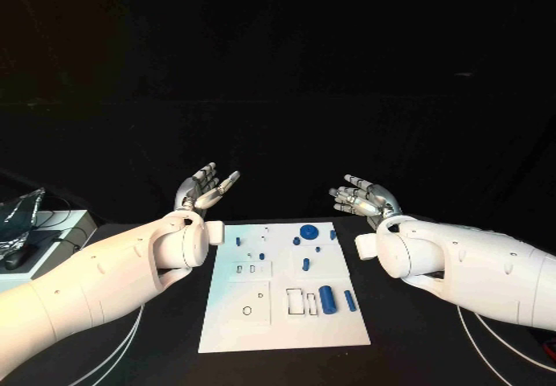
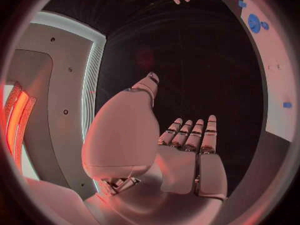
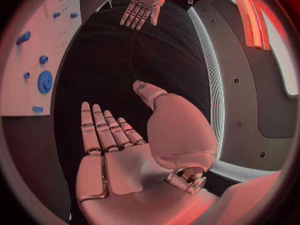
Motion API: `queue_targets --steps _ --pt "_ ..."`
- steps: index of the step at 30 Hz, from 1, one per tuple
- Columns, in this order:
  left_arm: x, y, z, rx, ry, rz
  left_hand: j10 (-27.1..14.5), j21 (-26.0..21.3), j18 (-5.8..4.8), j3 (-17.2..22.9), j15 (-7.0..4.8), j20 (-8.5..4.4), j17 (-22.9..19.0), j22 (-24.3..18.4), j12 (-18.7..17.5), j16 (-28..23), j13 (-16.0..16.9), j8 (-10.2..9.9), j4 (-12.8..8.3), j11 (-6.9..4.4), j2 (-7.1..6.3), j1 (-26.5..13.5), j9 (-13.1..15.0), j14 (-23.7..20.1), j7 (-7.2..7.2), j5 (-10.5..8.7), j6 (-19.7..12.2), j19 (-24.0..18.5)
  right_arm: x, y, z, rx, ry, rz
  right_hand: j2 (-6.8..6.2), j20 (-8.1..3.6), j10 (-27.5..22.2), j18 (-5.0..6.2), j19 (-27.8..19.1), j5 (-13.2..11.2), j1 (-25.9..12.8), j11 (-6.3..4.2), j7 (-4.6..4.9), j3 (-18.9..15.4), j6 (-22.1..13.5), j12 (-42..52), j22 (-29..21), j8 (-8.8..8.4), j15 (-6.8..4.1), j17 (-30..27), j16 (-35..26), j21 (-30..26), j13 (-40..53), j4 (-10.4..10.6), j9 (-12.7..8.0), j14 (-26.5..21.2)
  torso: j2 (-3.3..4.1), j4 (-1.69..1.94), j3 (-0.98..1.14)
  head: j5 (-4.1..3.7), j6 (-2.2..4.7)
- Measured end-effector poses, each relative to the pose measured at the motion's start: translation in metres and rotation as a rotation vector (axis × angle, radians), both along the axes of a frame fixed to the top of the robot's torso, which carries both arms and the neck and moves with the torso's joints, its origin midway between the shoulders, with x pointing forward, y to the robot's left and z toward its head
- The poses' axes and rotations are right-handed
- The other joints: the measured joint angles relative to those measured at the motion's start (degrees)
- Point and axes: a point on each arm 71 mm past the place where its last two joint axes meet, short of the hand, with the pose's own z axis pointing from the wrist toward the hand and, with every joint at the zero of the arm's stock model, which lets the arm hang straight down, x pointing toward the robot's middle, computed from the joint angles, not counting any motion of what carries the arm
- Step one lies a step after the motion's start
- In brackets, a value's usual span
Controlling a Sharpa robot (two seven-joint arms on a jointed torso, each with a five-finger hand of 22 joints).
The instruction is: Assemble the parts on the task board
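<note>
Left hand: my left hand (image 1: 205, 190) is raised beyond the far edge of the task board, palm turned inward, fingers spread and straight, with nothing in it; I judge this a ready pose that keeps it off the parts.

Right hand: my right hand (image 1: 365, 199) is held up on the other side, fingers apart and slightly curled, also empty. The two hands stand well apart with the board's far end between them, so neither blocks my downward look at the parts.

Task board: the white task board (image 1: 232, 326) lies flat in the middle of the black worktop (image 1: 417, 346), its long side running away from me, between my two forearms.

Parts: the blue gear (image 1: 308, 232) sits near the far edge, small blue pegs (image 1: 306, 264) are scattered across the middle, and two blue cylinders (image 1: 328, 300) lie on their sides toward the near right, beside outlined slots.

Progress: no part is in either hand, so assembly looks not yet begun or between picks.

Next move, as I judge it: the cylinders are nearer my right arm, so reaching down with that hand seems natural.

Risk: they may roll if nudged.
</note>
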Motion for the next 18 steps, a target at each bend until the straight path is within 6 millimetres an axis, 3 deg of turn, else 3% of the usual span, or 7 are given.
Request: queue_targets --steps 2,8,12,13,15,16,18 --pt "0.005 0.001 0.001 -0.006 0.0 -0.02 0.69 0.27 0.17 0.25 0.18 0.44 0.16 0.16 0.39 0.19 0.13 0.34 0.58 0.69 -0.06 2.12 0.13 1.04 -0.03 0.0 0.84 0.68 0.004 -0.001 0.001 -0.01 0.015 0.029 0.0 0.12 1.0 0.0 1.7 0.12 0.89 0.05 0.01 0.2 0.84 0.0 0.19 0.38 -0.03 0.12 0.22 0.38 0.12 -0.2 0.12 1.17 0.0 -0.01 0.0 0.0 0.0" --pt "0.008 0.006 -0.002 0.0 0.006 -0.069 9.21 2.14 1.05 3.31 0.02 0.7 1.29 0.84 1.53 1.84 0.87 2.33 0.5 2.91 2.68 2.67 1.46 7.9 0.45 0.0 7.59 5.05 0.012 -0.008 0.003 -0.082 0.001 0.084 -0.06 0.27 6.6 0.94 6.66 0.22 3.36 -0.24 0.33 1.13 5.76 0.65 0.64 1.59 -0.57 0.89 1.46 1.36 0.5 -1.12 0.89 7.65 0.01 -0.01 -0.03 0.0 -0.41" --pt "0.006 0.02 -0.005 0.006 0.007 -0.072 20.49 4.57 1.05 5.32 0.34 0.92 2.93 1.66 2.88 4.43 1.54 5.09 -0.07 3.89 3.88 2.36 3.23 18.73 1.07 0.0 16.55 11.37 0.017 -0.026 0.006 -0.231 -0.087 0.102 -0.32 0.24 14.76 2.27 9.81 -0.56 4.98 -0.94 0.79 2.01 12.59 1.43 0.87 3.35 -1.55 1.58 2.69 2.49 0.92 -2.0 1.99 13.62 0.02 -0.01 -0.15 -0.05 -1.11" --pt "0.006 0.02 -0.005 0.005 0.005 -0.077 25.17 6.4 1.04 5.94 0.23 1.01 3.62 2.31 3.36 5.53 1.81 6.17 -0.24 4.02 3.94 2.3 3.86 23.38 1.39 0.0 19.91 16.69 0.017 -0.026 0.007 -0.259 -0.106 0.114 -0.44 0.16 17.21 2.28 10.95 -0.63 5.37 -1.24 1.01 2.31 15.13 1.58 0.97 4.0 -1.95 1.77 3.12 2.92 1.0 -2.3 2.41 15.38 0.02 0.01 -0.14 -0.05 -1.27" --pt "0.004 0.02 -0.003 0.001 0.001 -0.091 34.41 9.14 2.36 6.9 -0.81 0.92 4.92 3.23 4.62 7.86 2.34 8.36 -0.43 3.32 4.24 2.0 5.19 31.34 2.17 0.0 26.48 23.89 0.018 -0.024 0.008 -0.313 -0.143 0.138 -0.89 -0.13 20.72 2.28 12.73 -1.12 5.82 -1.83 1.51 2.73 19.02 1.86 1.16 4.97 -2.6 2.09 3.79 3.64 1.08 -2.71 3.01 18.0 0.02 0.02 -0.16 -0.07 -1.5" --pt "0.003 0.02 -0.002 -0.002 -0.002 -0.102 37.93 10.43 2.42 7.63 -1.52 0.79 5.53 3.55 4.86 8.97 2.37 9.46 -0.66 2.7 4.24 2.0 5.81 34.57 2.75 0.0 30.0 26.91 0.019 -0.023 0.009 -0.348 -0.168 0.154 -0.92 -0.4 22.97 3.15 13.97 -1.23 6.29 -2.24 1.88 3.02 21.5 1.99 1.32 5.59 -3.07 2.28 4.23 4.25 1.09 -3.01 3.38 19.73 0.03 0.02 -0.17 -0.09 -1.58" --pt "0.0 0.021 0.0 -0.003 -0.006 -0.118 42.3 12.39 3.31 8.76 -2.88 0.0 6.78 4.02 5.37 10.81 2.4 10.7 -0.7 1.73 4.49 1.65 6.46 39.22 3.5 0.0 33.64 31.08 0.019 -0.022 0.01 -0.4 -0.202 0.174 -1.22 -0.88 25.95 3.15 15.76 -1.59 6.6 -2.82 2.39 3.41 24.68 2.0 1.57 6.43 -3.8 2.57 4.9 5.13 1.1 -3.4 3.83 22.15 0.07 -0.01 -0.18 -0.13 -1.82"
